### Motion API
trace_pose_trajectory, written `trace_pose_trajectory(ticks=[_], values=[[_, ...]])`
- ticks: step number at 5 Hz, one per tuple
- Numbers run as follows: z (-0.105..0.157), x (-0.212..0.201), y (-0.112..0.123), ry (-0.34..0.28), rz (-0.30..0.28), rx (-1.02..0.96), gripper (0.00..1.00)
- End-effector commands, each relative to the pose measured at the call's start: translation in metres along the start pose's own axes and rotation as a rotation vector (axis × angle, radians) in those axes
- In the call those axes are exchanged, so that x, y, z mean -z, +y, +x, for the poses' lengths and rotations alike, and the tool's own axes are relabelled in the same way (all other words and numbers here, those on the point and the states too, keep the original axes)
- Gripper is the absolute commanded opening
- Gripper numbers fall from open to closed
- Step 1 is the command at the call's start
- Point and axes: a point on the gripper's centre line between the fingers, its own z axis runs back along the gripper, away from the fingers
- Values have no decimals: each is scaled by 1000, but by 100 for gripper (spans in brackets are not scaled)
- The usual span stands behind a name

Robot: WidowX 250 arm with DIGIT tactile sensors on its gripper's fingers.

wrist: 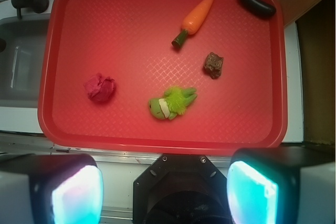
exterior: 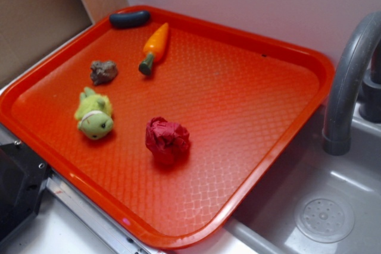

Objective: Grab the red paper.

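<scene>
- The crumpled dark crimson paper ball [exterior: 167,140] lies loose on the bright orange-red plastic tray [exterior: 250,87], just beside the green plush toy [exterior: 94,115] but apart from it.
- The gripper [wrist: 164,190] hangs spread wide and empty, off the tray's near edge.
- To grab well: centre over the ball, straddle it, and steer clear of the plush.
- Only the wrist view shows the fingers; the exterior view shows the ball's height (wrinkly, likely squashy).

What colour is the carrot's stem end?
Dark green; the carrot itself is orange. It shows best in the wrist view.
</scene>
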Motion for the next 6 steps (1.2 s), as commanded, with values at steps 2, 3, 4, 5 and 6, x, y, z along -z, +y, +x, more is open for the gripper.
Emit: trace_pose_trajectory(ticks=[2,3,4,5,6], values=[[13,14,-21,-46,-10,-160,100],[26,27,-43,-62,7,-229,100],[39,49,-71,-103,-34,-246,100],[43,76,-97,-59,-16,-246,100],[42,94,-103,-32,-62,-251,100]])
